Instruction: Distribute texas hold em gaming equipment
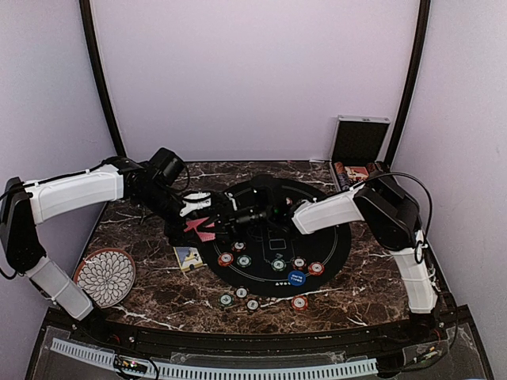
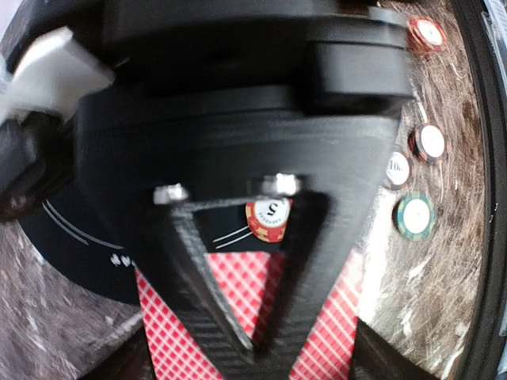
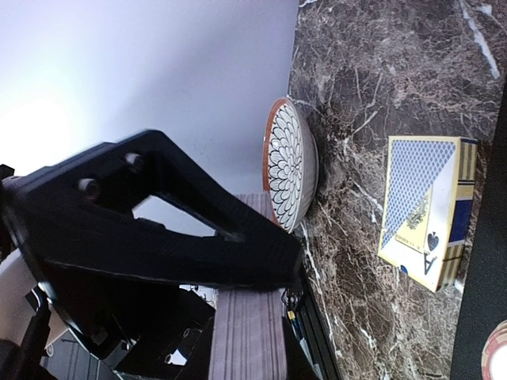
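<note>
Over the left edge of the black mat (image 1: 337, 237), my left gripper (image 1: 207, 221) (image 2: 257, 347) is shut at the tips on a deck of red-backed playing cards (image 1: 201, 230) (image 2: 329, 340). My right gripper (image 1: 230, 218) (image 3: 295, 269) reaches in from the right and is shut on the same deck. The deck shows edge-on between its fingers. Red, green and white poker chips (image 1: 244, 260) (image 2: 271, 218) lie on the mat, with more (image 1: 242, 294) on the marble in front. A blue button disc (image 1: 296, 278) lies among them.
A blue card box (image 1: 188, 258) (image 3: 424, 210) lies left of the mat. The flower-patterned plate (image 1: 105, 276) (image 3: 291, 162) sits at the near left. The open chip case (image 1: 358, 150) stands at the back right corner. Both arms crowd the middle.
</note>
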{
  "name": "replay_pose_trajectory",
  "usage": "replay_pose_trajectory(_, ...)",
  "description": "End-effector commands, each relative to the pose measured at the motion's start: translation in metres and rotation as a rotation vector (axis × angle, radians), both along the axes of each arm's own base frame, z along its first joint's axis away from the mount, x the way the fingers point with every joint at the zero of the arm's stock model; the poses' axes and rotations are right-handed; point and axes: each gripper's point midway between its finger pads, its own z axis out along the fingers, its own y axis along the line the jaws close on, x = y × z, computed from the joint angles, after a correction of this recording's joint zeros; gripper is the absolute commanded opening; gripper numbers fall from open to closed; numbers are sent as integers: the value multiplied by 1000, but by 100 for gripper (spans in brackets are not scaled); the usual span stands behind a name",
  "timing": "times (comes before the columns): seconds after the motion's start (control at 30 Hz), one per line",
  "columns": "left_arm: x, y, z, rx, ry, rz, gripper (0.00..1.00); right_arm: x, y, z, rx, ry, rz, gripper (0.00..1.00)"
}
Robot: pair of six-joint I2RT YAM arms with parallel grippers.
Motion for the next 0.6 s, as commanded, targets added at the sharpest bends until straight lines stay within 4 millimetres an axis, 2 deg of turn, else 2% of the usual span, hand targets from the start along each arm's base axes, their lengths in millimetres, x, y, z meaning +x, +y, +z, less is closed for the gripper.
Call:
replay_pose_trajectory(0.0,-8,-2,9,-20,1,-25,96,0,-1,11,39,-29,9,0)
replay_pose_trajectory(0.2,-7,-4,-1,-11,12,-36,99,-11,3,30,92,-44,47,0)
replay_pose_trajectory(0.37,-10,-5,-5,-14,37,-45,99,-11,3,30,99,-39,49,0)
replay_pose_trajectory(0.57,-9,-3,-5,-7,21,-45,85,-10,4,22,86,-22,48,0)
